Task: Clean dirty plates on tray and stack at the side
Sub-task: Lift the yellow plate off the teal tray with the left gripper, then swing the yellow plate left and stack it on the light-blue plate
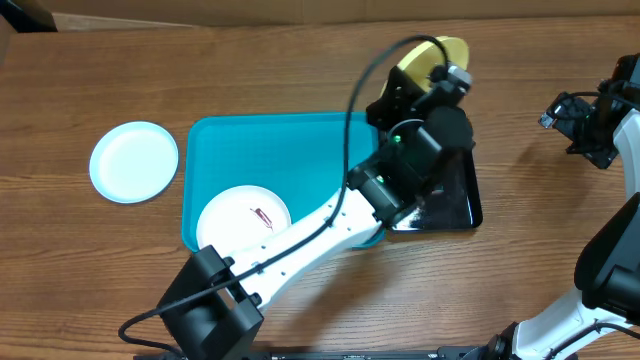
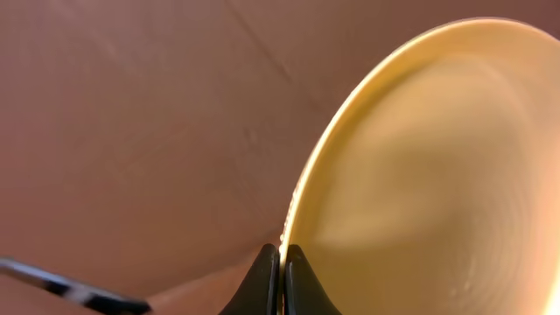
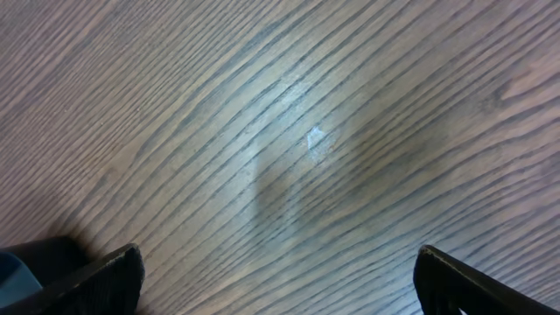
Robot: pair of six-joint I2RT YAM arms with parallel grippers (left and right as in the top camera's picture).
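Fingers (image 2: 262,284) of the left gripper (image 2: 281,280) are clenched on the yellow-green plate (image 2: 437,175); the right gripper (image 3: 278,267) is held released. The black tray (image 1: 462,198), centre-right, is half hidden.

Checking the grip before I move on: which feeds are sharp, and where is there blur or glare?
Overhead: sharp, evenly lit, sheen on the black tray. Left wrist: the yellow plate is blurred; only the fingertips pinching its rim look crisp. Right wrist: table grain clear, pale glare patch, fingers dark at the corners.

Yellow plate (image 1: 422,57) tilted; white plate (image 1: 240,215) smudged, in tray (image 1: 270,150).
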